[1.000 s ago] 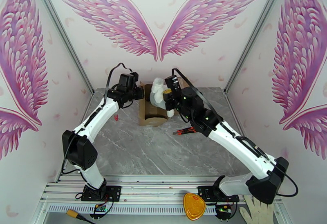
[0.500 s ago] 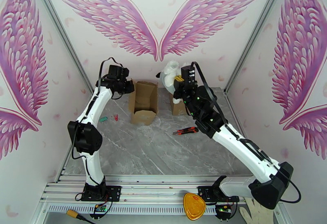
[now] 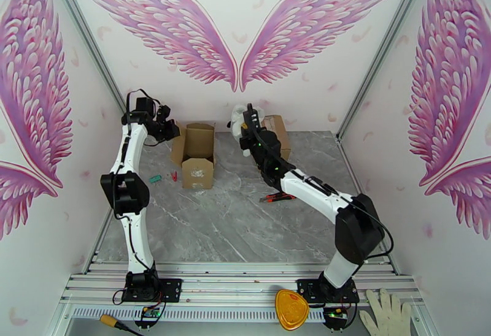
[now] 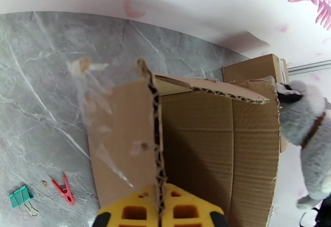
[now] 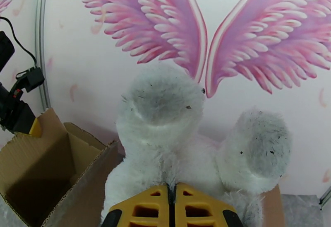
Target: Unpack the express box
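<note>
You get bright, even overhead light, with soft shadows by the cardboard box (image 3: 197, 165). Wrist views bow at the edges; the plush toy (image 5: 161, 112) looks soft.

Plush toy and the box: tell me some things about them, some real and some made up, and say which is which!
1. The right gripper is shut on the white plush toy. True.
2. The left gripper pinches a flap of the open box. True.
3. The plush toy sits inside the open box. False: it is held outside the box, off to the box's right in the top view.
4. The clothespin is blue. False: the clothespin is red and lies near a green binder clip.
</note>
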`<state>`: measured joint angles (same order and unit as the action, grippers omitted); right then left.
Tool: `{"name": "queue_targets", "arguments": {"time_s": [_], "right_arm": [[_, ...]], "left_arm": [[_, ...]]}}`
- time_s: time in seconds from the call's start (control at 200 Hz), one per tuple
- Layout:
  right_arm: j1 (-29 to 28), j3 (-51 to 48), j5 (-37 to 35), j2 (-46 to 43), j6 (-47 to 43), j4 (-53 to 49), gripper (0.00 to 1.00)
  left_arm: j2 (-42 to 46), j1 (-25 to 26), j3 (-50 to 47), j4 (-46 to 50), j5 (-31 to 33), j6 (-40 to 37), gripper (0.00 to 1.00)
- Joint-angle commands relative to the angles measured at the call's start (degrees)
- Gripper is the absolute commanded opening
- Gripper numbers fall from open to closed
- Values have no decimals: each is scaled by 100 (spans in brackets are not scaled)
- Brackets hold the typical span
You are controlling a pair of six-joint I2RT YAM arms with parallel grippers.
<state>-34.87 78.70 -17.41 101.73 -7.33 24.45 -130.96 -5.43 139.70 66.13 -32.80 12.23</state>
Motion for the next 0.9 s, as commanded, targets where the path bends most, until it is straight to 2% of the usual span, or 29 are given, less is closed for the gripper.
{"name": "queue_targets", "arguments": {"time_s": [0.0,0.255,0.56,0.75,0.895], "right_arm": [[-13,452,51,426,8,911,0],[-259,1034,-28,1540,-117,1155,0],[-495,1674,-496,2899,-203,1903,0],[-729,1480,-1144,3086,-364,2141,0],[-859,1313,-1287,2900,-401,1528,0]], "left_arm": [[-279,-59,402,273,-489,-60,0],[-545,-366,697,295,-486,30,0],[-635,-380,905,424,-526,-43,0],[-578,-380,988,417,-444,-56,0],[-571,-373,1008,445,-401,-54,0]]}}
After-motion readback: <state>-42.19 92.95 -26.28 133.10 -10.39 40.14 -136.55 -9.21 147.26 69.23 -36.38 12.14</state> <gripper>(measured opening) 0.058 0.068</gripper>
